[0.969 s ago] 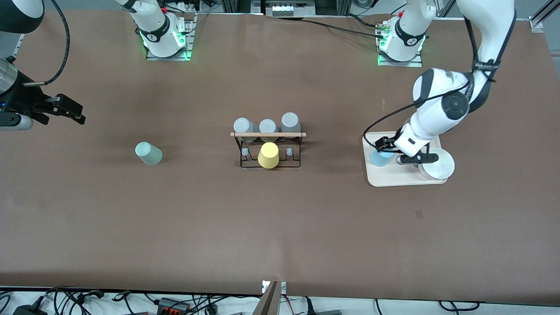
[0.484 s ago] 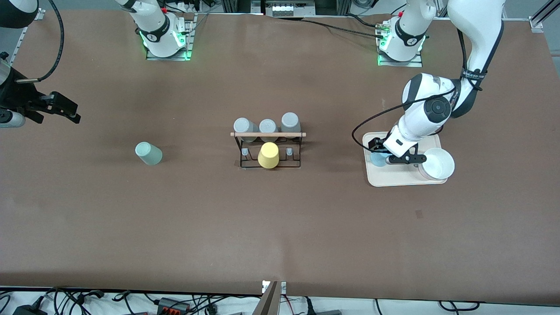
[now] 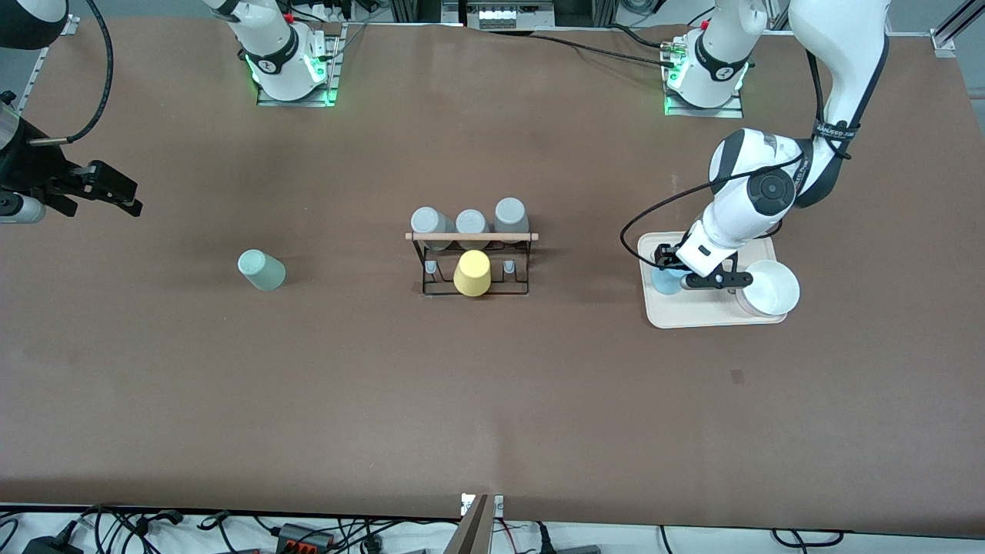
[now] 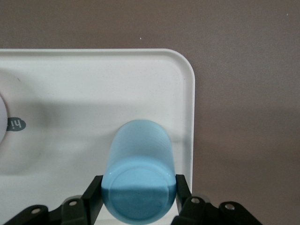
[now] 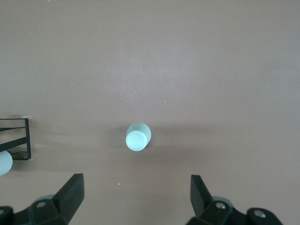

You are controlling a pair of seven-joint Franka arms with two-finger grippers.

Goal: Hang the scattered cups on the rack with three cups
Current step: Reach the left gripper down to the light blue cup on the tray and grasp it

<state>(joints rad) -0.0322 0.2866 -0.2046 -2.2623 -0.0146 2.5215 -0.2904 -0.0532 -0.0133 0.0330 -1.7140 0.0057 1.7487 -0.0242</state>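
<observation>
The light blue cup (image 3: 665, 280) stands upside down on the cream tray (image 3: 692, 317) at the left arm's end of the table. My left gripper (image 3: 669, 269) is down on it, and its fingers press both sides of the cup (image 4: 139, 187) in the left wrist view. The pale mint cup (image 3: 262, 270) stands upside down on the table toward the right arm's end, also seen in the right wrist view (image 5: 138, 137). My right gripper (image 3: 115, 196) is open and empty, up over the table's end. The black wire rack (image 3: 471, 237) with its wooden dowel stands mid-table.
A yellow tumbler (image 3: 472, 273) sits on the rack's front pegs and three grey tumblers (image 3: 471, 222) on its back row. A white bowl (image 3: 769, 288) sits on the tray beside the blue cup. The rack's corner (image 5: 16, 138) shows in the right wrist view.
My left gripper came down over the tray and settled around the light blue cup. My right gripper held still.
</observation>
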